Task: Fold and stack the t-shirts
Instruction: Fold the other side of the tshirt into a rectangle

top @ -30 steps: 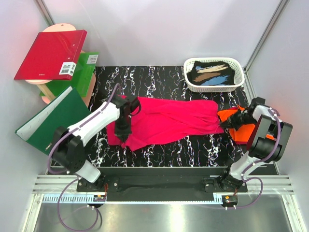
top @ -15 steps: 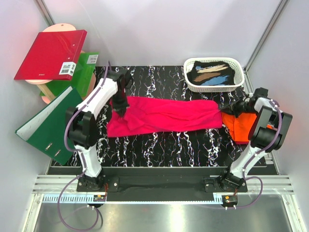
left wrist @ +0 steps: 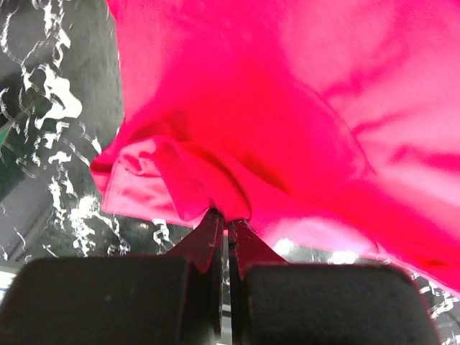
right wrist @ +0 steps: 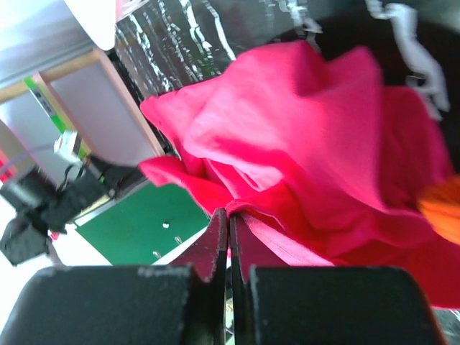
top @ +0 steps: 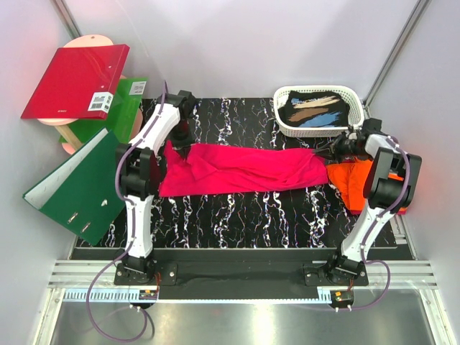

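Note:
The magenta-pink t-shirt (top: 244,169) lies stretched in a long band across the black marbled table (top: 237,215). My left gripper (top: 181,141) is at the shirt's far left end, shut on a bunched fold of pink cloth (left wrist: 180,187). At the shirt's right end my right gripper (top: 338,147) is shut on a pink edge (right wrist: 287,180). The left gripper (left wrist: 228,218) and the right gripper (right wrist: 230,213) each show jaws pressed together with cloth between the tips. The orange t-shirt (top: 357,183) lies crumpled at the right edge under the right arm, and a sliver of the orange t-shirt (right wrist: 442,208) shows in the right wrist view.
A white basket (top: 318,109) holding dark cloth stands at the back right. A red ring binder (top: 75,80) rests on a wooden shelf at the back left. Beside it, green binders (top: 79,180) lean off the table's left edge. White walls close in both sides.
Both grippers have carried the pink shirt's ends toward the far side. The left one went from the near left to the far left, and the shirt has drawn out into a straighter band.

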Controlling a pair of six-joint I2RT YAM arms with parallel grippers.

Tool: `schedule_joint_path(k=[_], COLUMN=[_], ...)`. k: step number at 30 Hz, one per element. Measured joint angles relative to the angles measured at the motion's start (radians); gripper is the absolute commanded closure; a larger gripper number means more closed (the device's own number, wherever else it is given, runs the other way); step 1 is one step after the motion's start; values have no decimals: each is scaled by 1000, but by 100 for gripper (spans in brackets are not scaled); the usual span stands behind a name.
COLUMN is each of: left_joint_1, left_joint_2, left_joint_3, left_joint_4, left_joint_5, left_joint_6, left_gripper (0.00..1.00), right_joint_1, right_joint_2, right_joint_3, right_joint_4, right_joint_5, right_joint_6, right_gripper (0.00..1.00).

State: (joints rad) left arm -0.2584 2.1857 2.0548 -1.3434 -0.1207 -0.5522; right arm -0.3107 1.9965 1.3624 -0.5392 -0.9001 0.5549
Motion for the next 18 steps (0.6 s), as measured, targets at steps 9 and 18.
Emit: schedule_joint_path(k=[9,18], left_joint_1=[60,113], left_joint_2=[134,160], left_joint_3=[119,140], left_joint_4=[-6,1], left_joint_5=[29,56], left_joint_6=[2,29], left_gripper=[66,1], right_joint_1=[22,22], right_joint_2=[29,53], right_joint_3=[27,60], right_joint_4=[3,-59], right_joint_5=[-11,115], right_joint_6=[8,31], right_gripper=[100,100])
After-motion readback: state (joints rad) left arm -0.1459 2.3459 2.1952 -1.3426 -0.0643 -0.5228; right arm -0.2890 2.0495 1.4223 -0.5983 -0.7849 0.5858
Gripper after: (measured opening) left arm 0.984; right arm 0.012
